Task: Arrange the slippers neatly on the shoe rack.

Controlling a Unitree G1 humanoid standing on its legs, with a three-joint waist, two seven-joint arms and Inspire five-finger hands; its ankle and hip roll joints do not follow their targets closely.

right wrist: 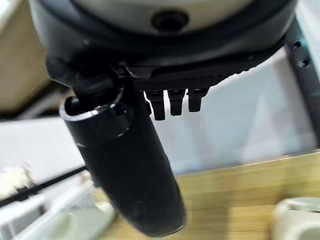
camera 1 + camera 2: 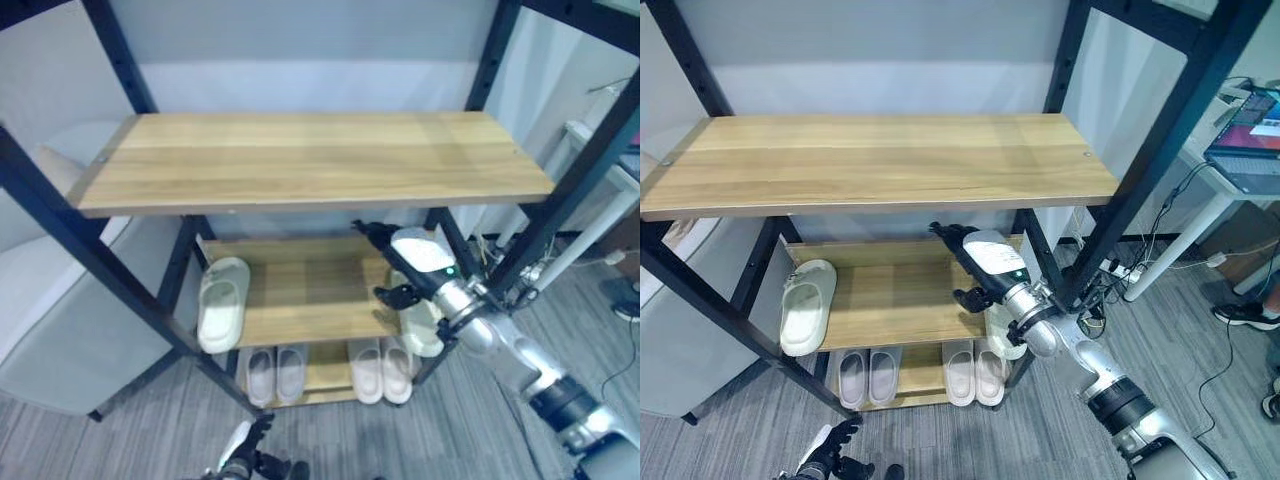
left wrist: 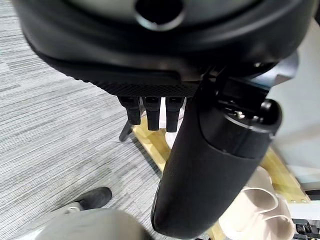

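Note:
The shoe rack has three wooden shelves. A pale slipper (image 2: 222, 303) lies at the left end of the middle shelf (image 2: 310, 290). A second pale slipper (image 2: 422, 328) rests at that shelf's right end, partly over the edge. My right hand (image 2: 415, 250) hovers just above it, reaching in under the top shelf (image 2: 310, 160), open with nothing in it. Two pairs of pale slippers (image 2: 275, 373) (image 2: 380, 370) stand side by side on the bottom shelf. My left hand (image 2: 830, 452) hangs low in front of the rack near the floor, open and holding nothing.
Black uprights (image 2: 470, 265) frame the rack on each side of my right arm. A grey seat (image 2: 60, 320) stands to the left. A white desk with a laptop (image 2: 1250, 130) and a person's shoe (image 2: 1240, 313) are at the right.

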